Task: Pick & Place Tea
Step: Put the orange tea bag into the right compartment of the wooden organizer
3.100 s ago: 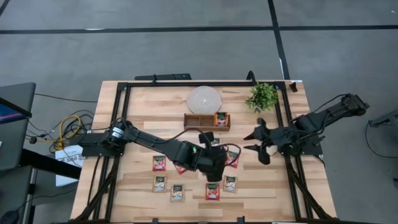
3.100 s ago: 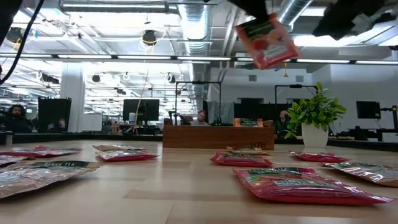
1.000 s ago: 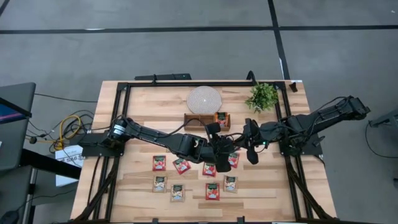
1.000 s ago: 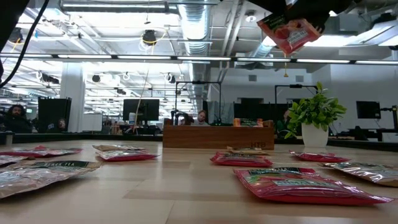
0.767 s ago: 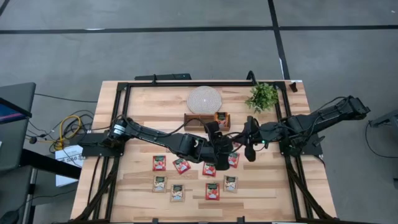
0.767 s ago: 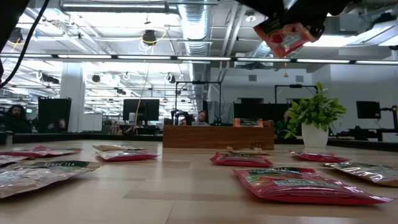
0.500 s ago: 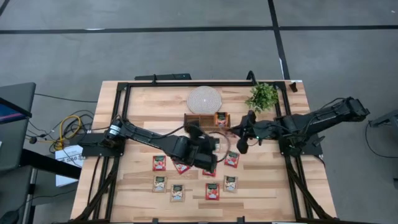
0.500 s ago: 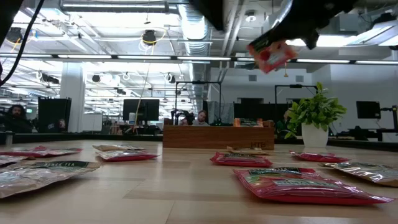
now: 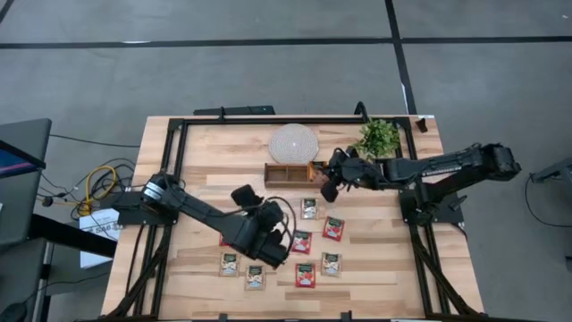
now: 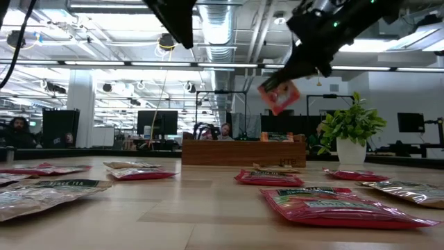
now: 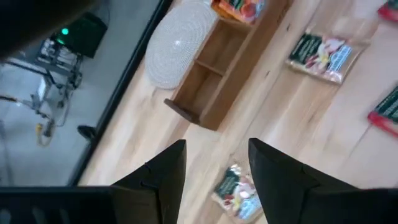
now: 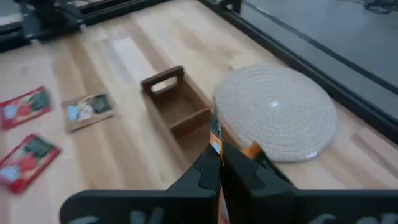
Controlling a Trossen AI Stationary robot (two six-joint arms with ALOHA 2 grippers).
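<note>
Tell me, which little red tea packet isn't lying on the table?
The red tea sachet pinched in the right gripper, hanging in the air near the wooden tray.

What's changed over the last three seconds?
The left gripper handed its red tea sachet to the right gripper, then pulled back open. The right gripper carried it to the wooden tray. Sachets on the table and the plant stayed put.
</note>
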